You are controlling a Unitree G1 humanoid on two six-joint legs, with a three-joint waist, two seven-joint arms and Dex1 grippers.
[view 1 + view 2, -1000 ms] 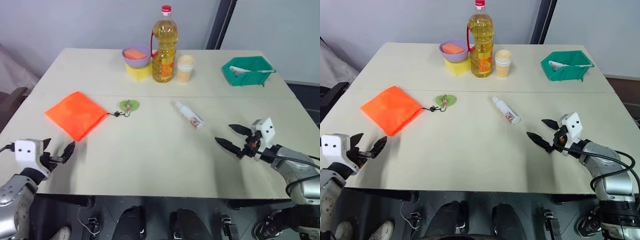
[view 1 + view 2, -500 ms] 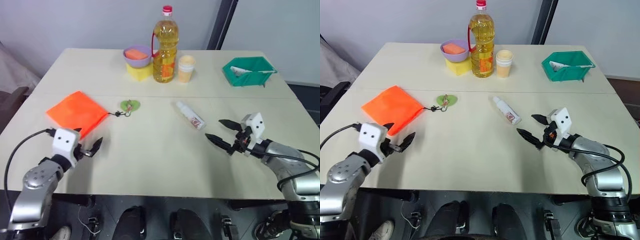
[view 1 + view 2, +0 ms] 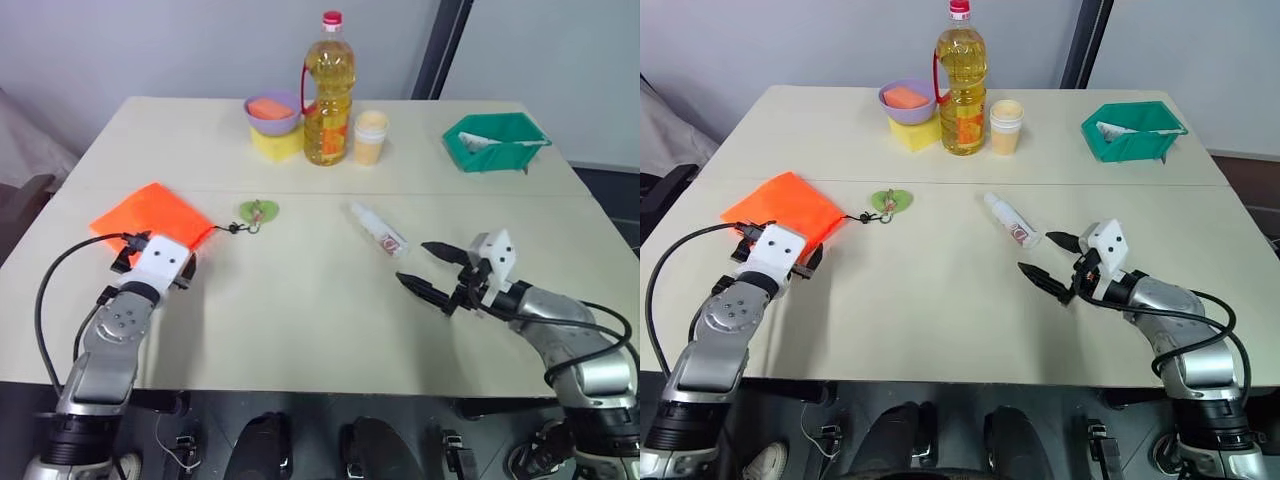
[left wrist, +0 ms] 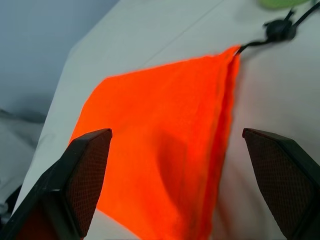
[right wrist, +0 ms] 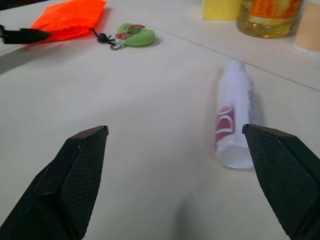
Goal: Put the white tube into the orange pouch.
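The white tube (image 3: 380,230) lies flat near the table's middle, its reddish label up. It is also close ahead in the right wrist view (image 5: 234,115). My right gripper (image 3: 412,262) hovers open just in front of and to the right of it, touching nothing. The orange pouch (image 3: 150,214) lies flat at the left, and its dark drawstring runs to a green leaf tag (image 3: 258,211). My left gripper (image 4: 176,132) is open at the pouch's near edge, with the fabric (image 4: 160,150) lying between and beyond its fingers.
At the back stand a tall yellow oil bottle (image 3: 329,95), a purple bowl (image 3: 273,110) holding an orange block, a yellow sponge (image 3: 278,143) and a cream cup (image 3: 371,135). A green tray (image 3: 495,142) sits at the back right.
My left gripper has come forward and to the right, up to the pouch's near edge, rolling as it went. My right gripper has moved left toward the tube. Both stayed open.
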